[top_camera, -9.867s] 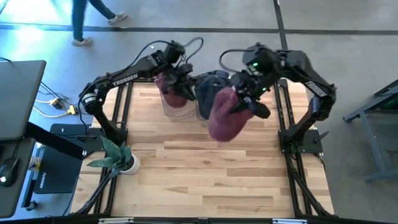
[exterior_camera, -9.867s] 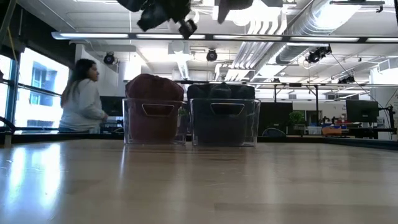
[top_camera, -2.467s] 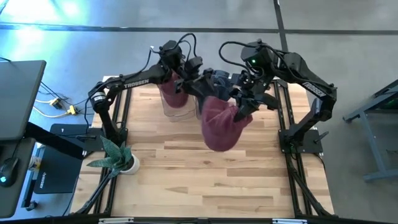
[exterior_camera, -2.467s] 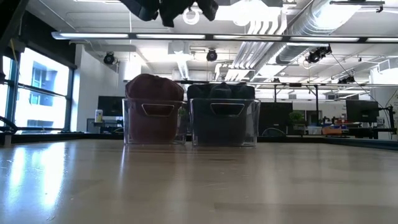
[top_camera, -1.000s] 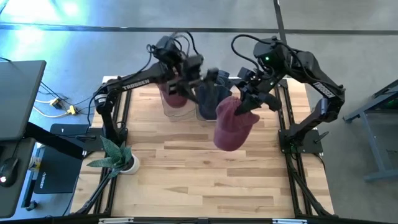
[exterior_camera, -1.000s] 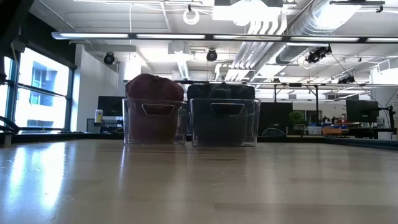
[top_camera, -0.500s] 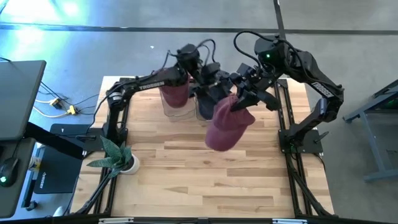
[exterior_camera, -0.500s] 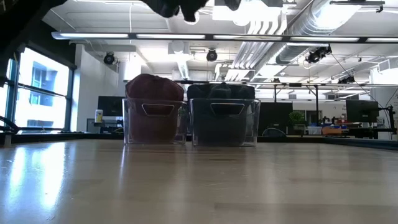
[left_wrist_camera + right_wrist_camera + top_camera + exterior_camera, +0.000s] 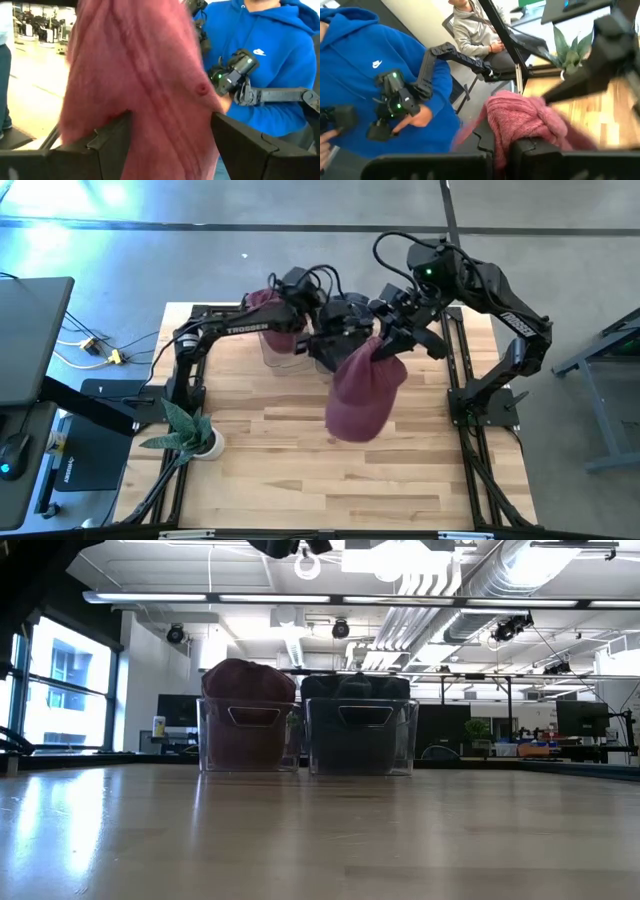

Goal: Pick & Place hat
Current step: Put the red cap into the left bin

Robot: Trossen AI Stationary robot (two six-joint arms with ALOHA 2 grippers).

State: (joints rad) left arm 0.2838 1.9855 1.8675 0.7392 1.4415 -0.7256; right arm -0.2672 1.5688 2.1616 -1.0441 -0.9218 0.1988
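Note:
A maroon hat (image 9: 358, 395) hangs high above the table's middle, below my right gripper (image 9: 384, 345), which is shut on it. My left gripper (image 9: 335, 345) reaches across from the left at the hat's upper part. In the left wrist view it is open (image 9: 171, 122), with the hat (image 9: 150, 75) filling the space between its two fingers. At the table's far edge stand two clear bins. One holds maroon hats (image 9: 248, 720) and the other dark hats (image 9: 360, 725). The low view does not show the hanging hat. My right gripper pinches a bunched fold of cloth at the hat's upper end (image 9: 520, 125) between its two shut fingers. The hat hangs slack below them, clear of the table, its wide rounded end (image 9: 350, 425) lowest. My left gripper: I cannot tell whether its fingers touch the hat.
A potted plant (image 9: 190, 428) stands at the table's near left corner. A laptop (image 9: 30, 340) sits on a stand left of the table. A person in a blue hoodie (image 9: 365, 60) holding arm controls and a seated person (image 9: 475, 35) show beyond the table.
My left gripper has moved from above the bins toward the table's near edge and come up to the hanging hat, opening wider. The hat has swung a little toward the table's left under my right gripper, which stays shut on it.

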